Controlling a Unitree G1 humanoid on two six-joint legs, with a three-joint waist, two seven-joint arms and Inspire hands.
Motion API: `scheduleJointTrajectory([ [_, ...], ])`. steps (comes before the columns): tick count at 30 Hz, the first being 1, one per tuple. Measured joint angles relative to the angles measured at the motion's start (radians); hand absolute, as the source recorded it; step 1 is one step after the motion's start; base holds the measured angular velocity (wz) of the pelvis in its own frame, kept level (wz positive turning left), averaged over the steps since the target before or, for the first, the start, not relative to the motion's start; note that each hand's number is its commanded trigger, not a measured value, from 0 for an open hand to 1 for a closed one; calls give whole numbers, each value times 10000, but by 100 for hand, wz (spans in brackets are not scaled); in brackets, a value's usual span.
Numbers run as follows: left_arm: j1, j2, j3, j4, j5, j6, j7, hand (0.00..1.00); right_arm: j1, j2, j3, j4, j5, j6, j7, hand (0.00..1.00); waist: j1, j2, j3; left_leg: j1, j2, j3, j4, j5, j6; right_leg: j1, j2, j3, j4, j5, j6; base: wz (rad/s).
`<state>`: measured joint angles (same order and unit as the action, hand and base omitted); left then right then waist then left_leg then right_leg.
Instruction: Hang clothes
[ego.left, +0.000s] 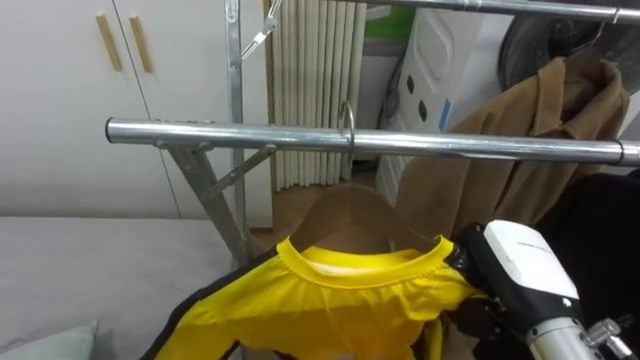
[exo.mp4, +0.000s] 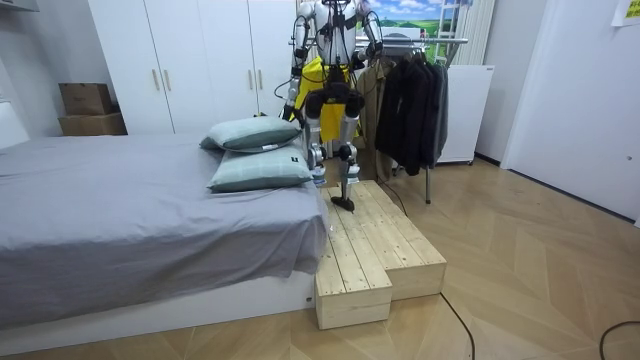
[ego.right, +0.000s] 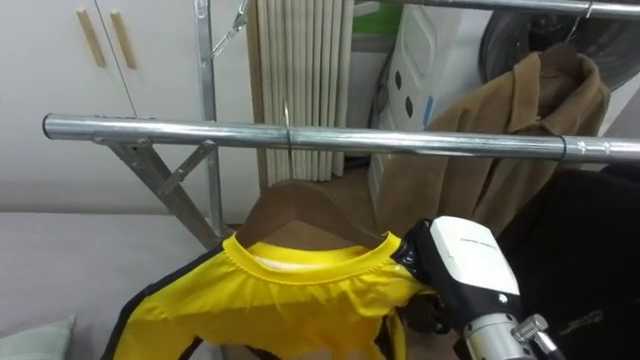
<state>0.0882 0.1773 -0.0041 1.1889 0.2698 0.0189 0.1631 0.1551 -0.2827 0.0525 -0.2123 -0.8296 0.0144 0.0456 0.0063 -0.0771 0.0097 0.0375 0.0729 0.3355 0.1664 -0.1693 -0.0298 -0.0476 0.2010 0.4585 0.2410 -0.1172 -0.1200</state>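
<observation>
Hanger hook (ego.left: 348, 120) at the rail (ego.left: 200, 134), yellow shirt (ego.left: 330, 300) below.
Right hand (ego.left: 520, 265) under the rail, grip unclear.

Yellow shirt (ego.left: 340, 295) on wooden hanger (ego.left: 345, 215), hook at rail (ego.left: 450, 145).

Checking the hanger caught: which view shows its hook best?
The left eye view: the hook's curve shows at the rail. The right eye view shows it as a thin line; in the room view it is too small.

No text, label or number is legible (on anything shown).
</observation>
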Motion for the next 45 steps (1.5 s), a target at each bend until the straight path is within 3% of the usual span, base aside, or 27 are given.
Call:
scheduleJointTrajectory([
  [12, 3, -7, -1, 3, -11, -53, -17, 0, -194, -183, 0, -10, 38, -79, 2, 100, 16, 21, 20, 112, -8, -136, 3, 3, -5, 166, -39, -157, -54, 10, -16, 3],
  [18, 86, -4, 7, 29, -14, -239, -8, 0, -786, -322, -87, -15, 231, -357, 0, 100, 11, 15, 28, 258, -14, -241, 4, 18, -31, 329, -42, -235, -61, -11, -49, 3],
  [22, 93, 17, 6, 7, -40, -281, -6, 0, -1244, -630, -152, 47, 891, -463, -163, 100, 3, -39, 50, 263, -27, -358, 6, 27, -45, 358, -49, -250, -62, -29, -61, 3],
  [40, 343, 175, 4, -304, -22, -280, -91, 0, -1358, -629, -280, 616, 2069, -587, -658, 100, 13, -257, -25, 272, -27, -389, 6, 29, -48, 361, -60, -380, -52, -50, -87, 0],
  [45, 357, 190, 29, -308, 80, -280, -182, 0, -1396, -629, -385, 1172, 2587, -810, -655, 100, 56, -258, -23, 283, -25, -387, 6, 31, -51, 376, -63, -376, -61, -48, -90, 0],
])
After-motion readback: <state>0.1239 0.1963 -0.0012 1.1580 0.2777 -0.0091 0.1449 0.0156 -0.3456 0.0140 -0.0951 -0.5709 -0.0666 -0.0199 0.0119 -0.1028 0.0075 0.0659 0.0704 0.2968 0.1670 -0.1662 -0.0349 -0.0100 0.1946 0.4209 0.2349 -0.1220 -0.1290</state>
